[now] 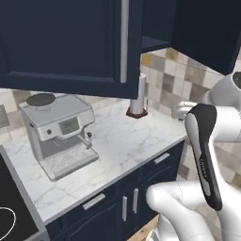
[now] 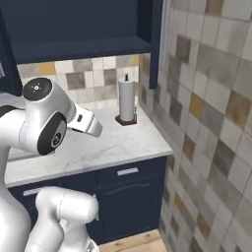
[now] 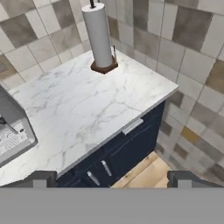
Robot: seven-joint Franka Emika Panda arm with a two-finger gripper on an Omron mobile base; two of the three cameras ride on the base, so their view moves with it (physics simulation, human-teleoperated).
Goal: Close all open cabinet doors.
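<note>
Marble table (image 1: 117,141) in the left base view ends in a straight front edge above the navy drawer fronts (image 1: 94,201). I take the paper towel roll (image 1: 139,96) in the back corner as landmark. Above and in front of the roll hangs a cabinet door (image 1: 66,44), swung open, its lower edge over the table and its silver bar handle (image 1: 124,40) close above the roll. A second cabinet door (image 1: 207,33) stands open on the other side of the roll, high up. The coffee machine (image 1: 59,134) stands well apart from the roll, toward the cooktop (image 1: 12,212). Between machine and roll the table surface is bare. The white arm (image 1: 207,155) rises in front of the roll.

In the right base view the roll (image 2: 126,101) stands near the tiled side wall (image 2: 206,123), where the table (image 2: 123,142) ends. The open cabinet shelf (image 2: 78,49) is above the roll. The arm's wrist and hand are beside the roll, nearer the camera.

In the hand view the roll (image 3: 98,37) is at the far corner of the table (image 3: 87,109), and the coffee machine (image 3: 13,131) is well apart from it. The pincer (image 3: 111,179) hangs over the table's front edge, its fingertips (image 3: 43,179) spread apart, holding nothing.
</note>
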